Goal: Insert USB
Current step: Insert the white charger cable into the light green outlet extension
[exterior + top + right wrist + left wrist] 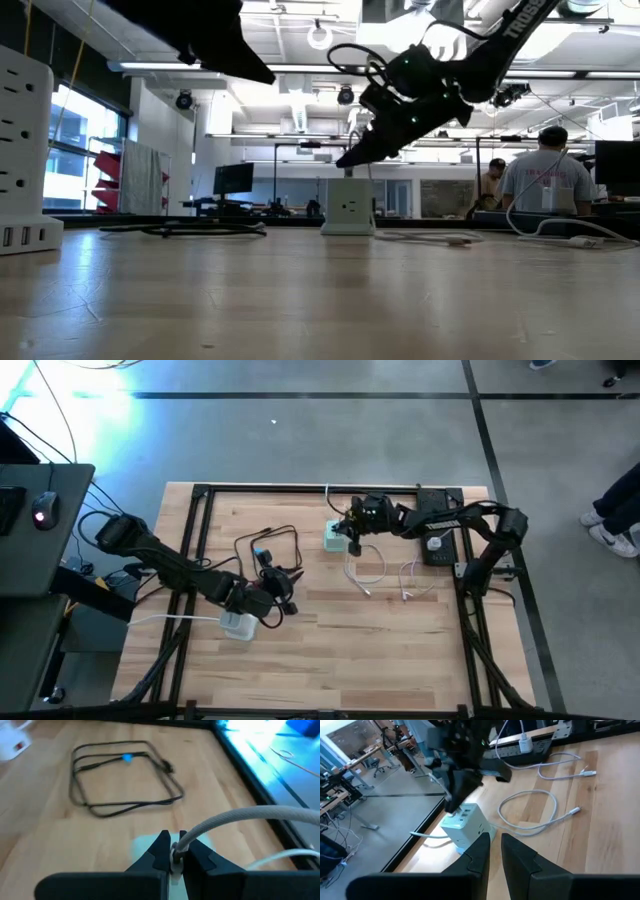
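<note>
A white charger cube (335,538) stands on the wooden table, its ports facing up (465,815). My right gripper (348,532) hovers slanting just over its top (347,160), shut on the plug end of a white USB cable (220,820). The cable's loop (370,570) lies on the table beside the cube. My left gripper (285,600) waits at the near left, pointing toward the cube. Its fingers (495,852) are shut with nothing visible between them. My right gripper pinches the white cable's plug end (176,851) between its two fingertips. The fingers slant down from the table's right side toward the cube's top. The cable curves away behind the fingers, slack. I cannot tell whether the plug tip touches a port.
A coiled black cable (268,545) lies left of the cube. A second white cable (415,585) and a black power strip (440,545) lie to its right. Another white charger block (238,625) sits under my left arm. A person (545,180) stands beyond the table.
</note>
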Action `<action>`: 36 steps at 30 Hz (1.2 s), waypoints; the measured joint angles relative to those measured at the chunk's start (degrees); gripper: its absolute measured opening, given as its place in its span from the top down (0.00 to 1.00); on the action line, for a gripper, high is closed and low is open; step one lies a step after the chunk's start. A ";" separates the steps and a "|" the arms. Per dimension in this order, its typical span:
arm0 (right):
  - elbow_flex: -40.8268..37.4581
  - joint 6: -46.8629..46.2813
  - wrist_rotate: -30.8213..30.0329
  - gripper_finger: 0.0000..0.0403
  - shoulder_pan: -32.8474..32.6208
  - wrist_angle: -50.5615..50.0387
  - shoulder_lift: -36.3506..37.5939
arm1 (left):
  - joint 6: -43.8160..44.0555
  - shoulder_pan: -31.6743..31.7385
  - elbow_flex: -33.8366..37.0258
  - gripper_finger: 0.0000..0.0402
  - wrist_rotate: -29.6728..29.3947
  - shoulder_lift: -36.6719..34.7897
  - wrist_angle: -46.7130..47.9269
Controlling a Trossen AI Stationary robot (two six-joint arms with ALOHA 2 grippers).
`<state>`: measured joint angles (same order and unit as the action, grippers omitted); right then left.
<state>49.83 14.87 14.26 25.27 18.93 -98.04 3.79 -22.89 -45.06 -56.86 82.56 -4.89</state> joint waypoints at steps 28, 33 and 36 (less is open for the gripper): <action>1.86 -19.27 -36.05 0.99 -32.01 9.09 10.26 | -20.70 8.41 4.61 0.70 8.59 7.06 -38.33; 1.86 -20.40 -38.52 0.99 -32.36 9.28 9.63 | -22.29 9.45 1.81 0.63 10.08 8.57 -38.31; 1.86 -20.04 -40.82 0.99 -32.36 9.09 9.43 | -23.23 9.82 -0.04 0.61 9.74 10.65 -38.30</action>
<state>51.68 -5.17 -26.56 -7.09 28.02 -88.61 -19.44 -13.07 -45.10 -47.13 93.21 -43.19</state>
